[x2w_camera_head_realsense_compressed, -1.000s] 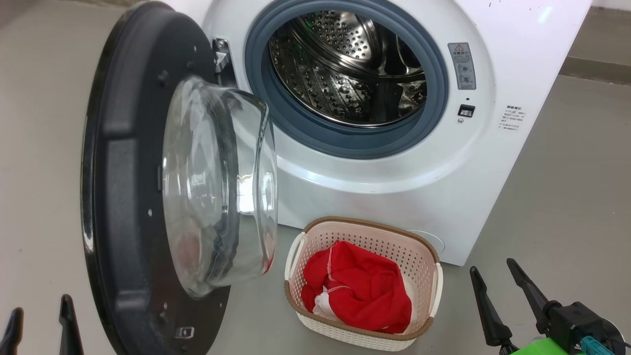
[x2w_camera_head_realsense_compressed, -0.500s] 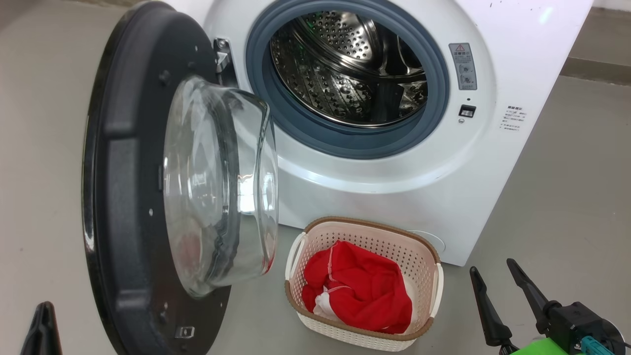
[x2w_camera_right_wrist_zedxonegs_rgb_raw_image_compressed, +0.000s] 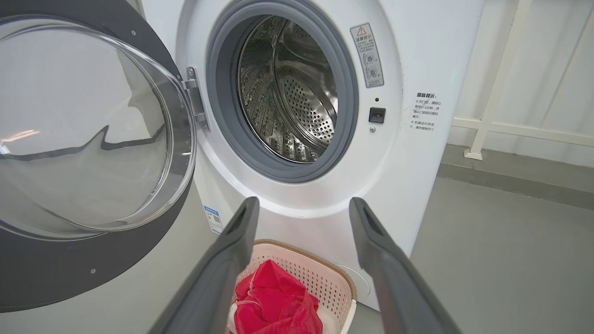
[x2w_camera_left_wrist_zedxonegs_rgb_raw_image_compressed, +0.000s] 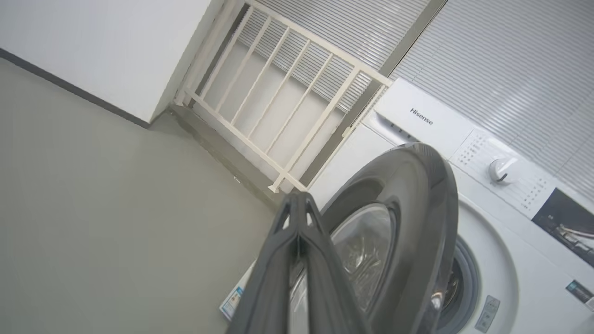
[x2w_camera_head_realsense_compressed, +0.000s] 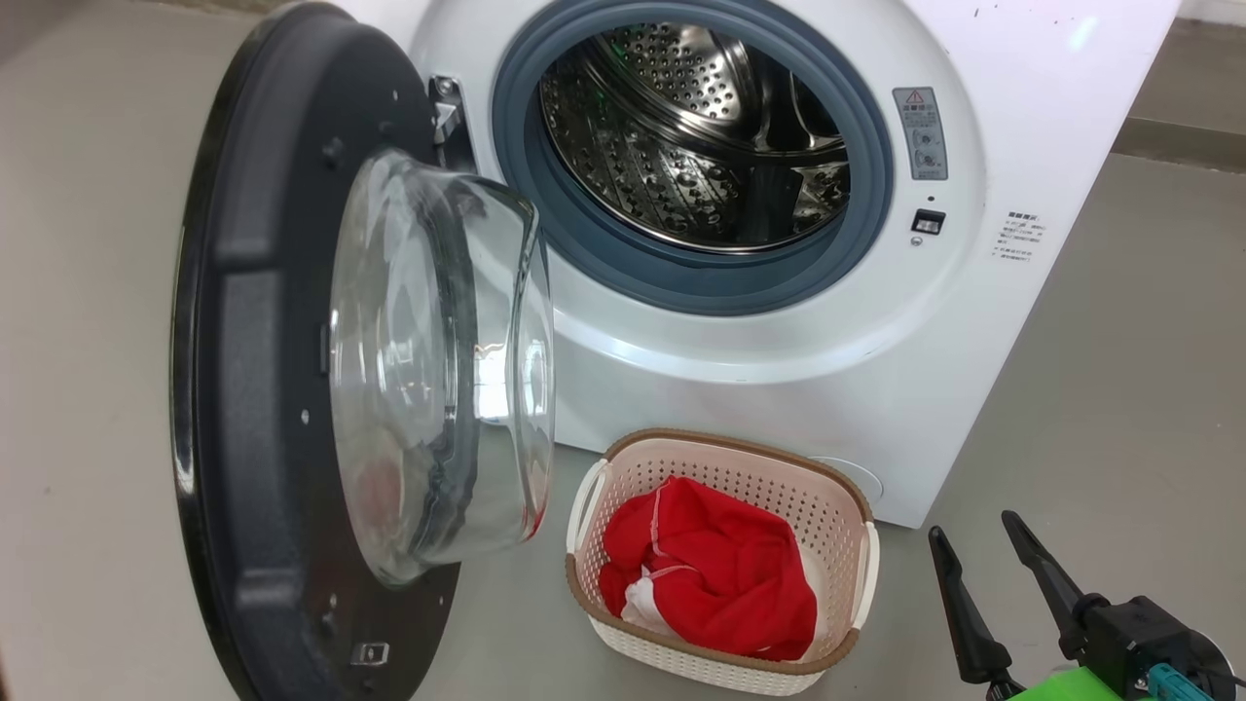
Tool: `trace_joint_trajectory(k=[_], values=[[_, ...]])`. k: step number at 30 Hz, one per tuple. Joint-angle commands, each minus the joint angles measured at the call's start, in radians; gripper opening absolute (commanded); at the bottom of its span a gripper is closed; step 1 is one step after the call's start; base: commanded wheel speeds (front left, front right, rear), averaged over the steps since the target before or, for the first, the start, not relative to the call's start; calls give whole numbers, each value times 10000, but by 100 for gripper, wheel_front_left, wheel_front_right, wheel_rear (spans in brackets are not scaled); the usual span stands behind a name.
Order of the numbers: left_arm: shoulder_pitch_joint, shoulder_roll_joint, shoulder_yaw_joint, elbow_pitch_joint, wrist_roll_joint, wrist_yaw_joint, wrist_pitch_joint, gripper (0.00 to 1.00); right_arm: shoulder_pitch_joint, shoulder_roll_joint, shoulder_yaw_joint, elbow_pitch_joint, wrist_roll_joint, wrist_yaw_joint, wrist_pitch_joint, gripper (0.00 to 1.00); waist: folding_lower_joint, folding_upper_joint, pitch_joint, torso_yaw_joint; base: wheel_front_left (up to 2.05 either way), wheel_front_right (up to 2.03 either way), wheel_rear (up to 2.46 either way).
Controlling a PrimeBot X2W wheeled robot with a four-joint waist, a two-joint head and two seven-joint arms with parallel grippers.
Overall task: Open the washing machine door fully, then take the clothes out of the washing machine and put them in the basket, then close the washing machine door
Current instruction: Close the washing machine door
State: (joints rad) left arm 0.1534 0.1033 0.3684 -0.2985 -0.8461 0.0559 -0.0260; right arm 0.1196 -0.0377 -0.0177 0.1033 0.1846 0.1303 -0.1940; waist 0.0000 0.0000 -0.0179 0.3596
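The left gripper point(x2w_camera_left_wrist_zedxonegs_rgb_raw_image_compressed: 298, 199) is clenched, its two dark fingers pressed flat together with nothing between them. A second ago those fingers stood apart at the lower left of the head view, and half a second ago they had already come together. In the left wrist view the washing machine door point(x2w_camera_left_wrist_zedxonegs_rgb_raw_image_compressed: 417, 222) rises just past the closed tips and to their right, its outer face turned toward them. I cannot tell whether the fingers touch it. A white railing point(x2w_camera_left_wrist_zedxonegs_rgb_raw_image_compressed: 278, 93) stands well beyond the tips.

The right gripper point(x2w_camera_right_wrist_zedxonegs_rgb_raw_image_compressed: 304, 204) is released, fingers spread wide and holding nothing, as it was a second ago. In the right wrist view the basket point(x2w_camera_right_wrist_zedxonegs_rgb_raw_image_compressed: 325, 262) sits on the floor point(x2w_camera_right_wrist_zedxonegs_rgb_raw_image_compressed: 487, 241) low between the two fingers. The clothes point(x2w_camera_right_wrist_zedxonegs_rgb_raw_image_compressed: 274, 301) are heaped inside it, a red bundle with a bit of white at the edge. Beyond the tips is the washing machine point(x2w_camera_right_wrist_zedxonegs_rgb_raw_image_compressed: 408, 176), and the steel drum point(x2w_camera_right_wrist_zedxonegs_rgb_raw_image_compressed: 287, 93) is above the gap between the fingers. The door hangs wide open out past the left-hand finger, glass bowl facing in.

The basket, clothes and door lie as they did a second ago. The head view has drifted slightly, so the camera has moved, not the things.
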Motion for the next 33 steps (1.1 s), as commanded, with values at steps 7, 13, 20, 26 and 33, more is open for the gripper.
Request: trace_joint_trajectory(k=[7,13,20,26,33], values=[[-1550,-131,1773,183,-4780,-361,1229,0,-341,-125,222,-229,146,4,-118,100,0,0,75,-71,0,0,0],[-1842,195,1983,1046,-6659,-200,2638,0,-362,-125,212,-239,142,4,-119,100,0,0,129,-167,0,0,0],[-1585,256,1506,1414,-7579,-320,3979,0,-370,-125,189,-249,134,4,-100,100,0,0,139,-223,0,0,0],[-1312,212,1008,1377,-7733,-453,4631,0,-390,-125,196,-254,123,4,-75,100,0,0,147,-247,0,0,0],[-899,164,459,1198,-7907,-580,5382,0,-416,-125,238,-212,125,4,-90,100,0,0,147,-314,0,0,0]])
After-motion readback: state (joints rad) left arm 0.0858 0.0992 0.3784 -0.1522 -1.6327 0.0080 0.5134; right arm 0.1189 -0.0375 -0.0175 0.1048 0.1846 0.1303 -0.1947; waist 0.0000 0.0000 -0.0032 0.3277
